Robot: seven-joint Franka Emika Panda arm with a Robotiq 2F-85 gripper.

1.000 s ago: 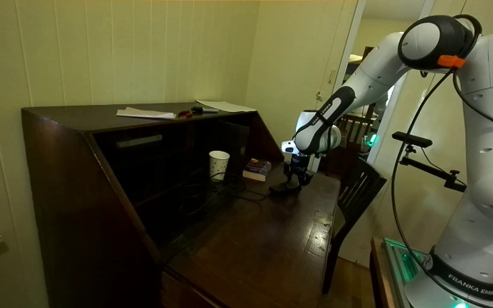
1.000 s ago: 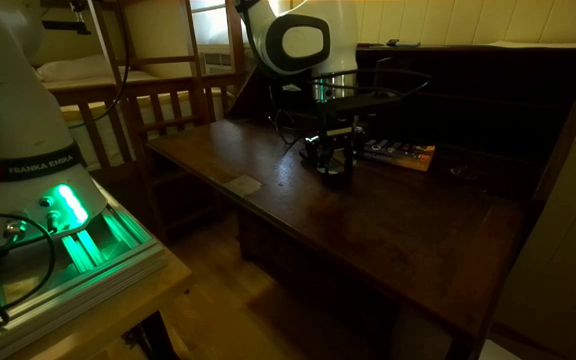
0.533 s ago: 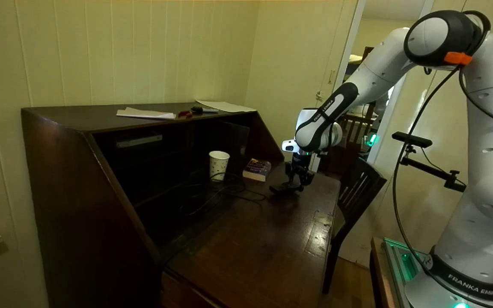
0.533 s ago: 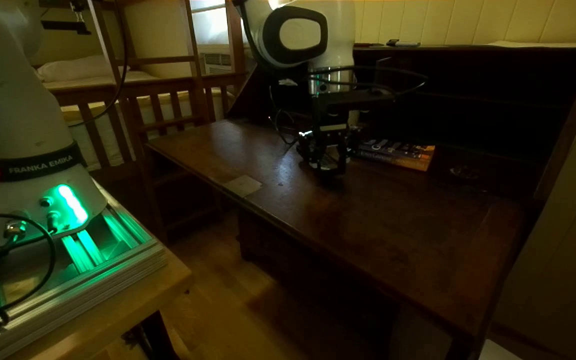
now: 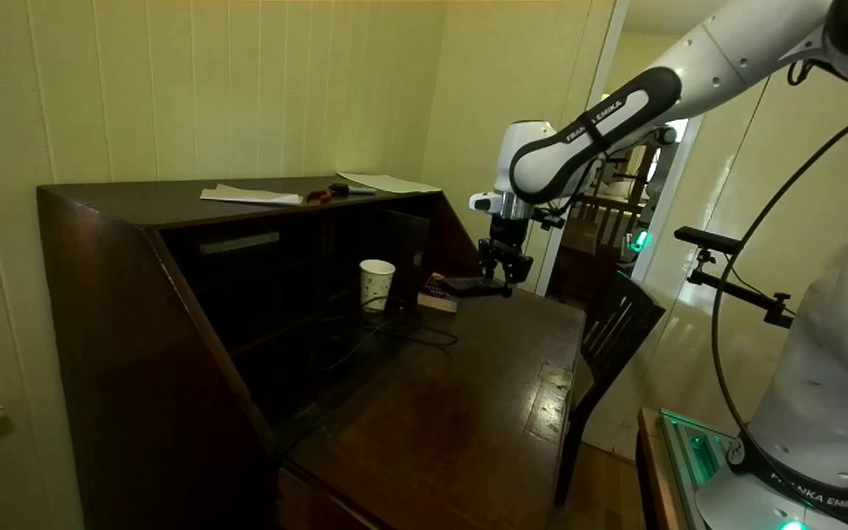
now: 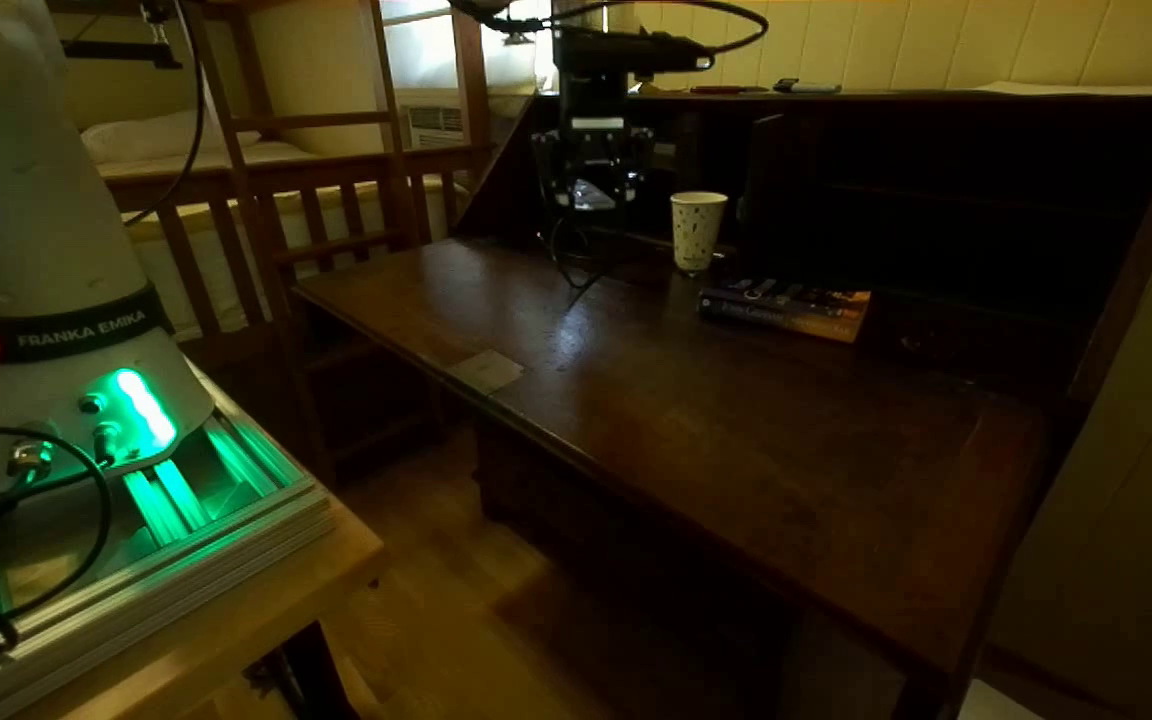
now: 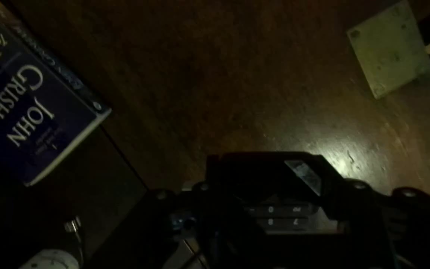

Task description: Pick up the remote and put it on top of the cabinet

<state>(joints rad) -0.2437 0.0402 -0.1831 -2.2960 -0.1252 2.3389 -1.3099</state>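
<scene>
Flat black oblong remote [image 5: 468, 287]: in the grip of the black two-fingered robot hand [image 5: 497, 281], roughly level; in the wrist view, pale-numbered keys show between the jaws.
Hand: closed on the remote; how securely, I cannot tell.
Pick-up: done, I judge; hand and remote hang clear of the brown wooden desk leaf [image 6: 736, 430], which lies below the hand.
Put-down: not yet done; the flat top of the dark brown wooden cabinet [image 5: 137, 202] is higher than the hand and off to its side.
Left to do, by my reading: raise the remote past that top's edge, carry it across, lower it, let go, back away.
On the top, higher than the hand: loose white paper sheets [image 5: 251, 194], a small red object [image 5: 317, 196] and a small black-and-grey object [image 5: 352, 189]; the landing should probably avoid them.
Thick blue-purple paperback book [image 7: 39, 108]: lower than the hand, to one side, at the leaf's inner edge.
White speckled paper cup [image 6: 698, 232]: same side of the hand, apart from it.
</scene>
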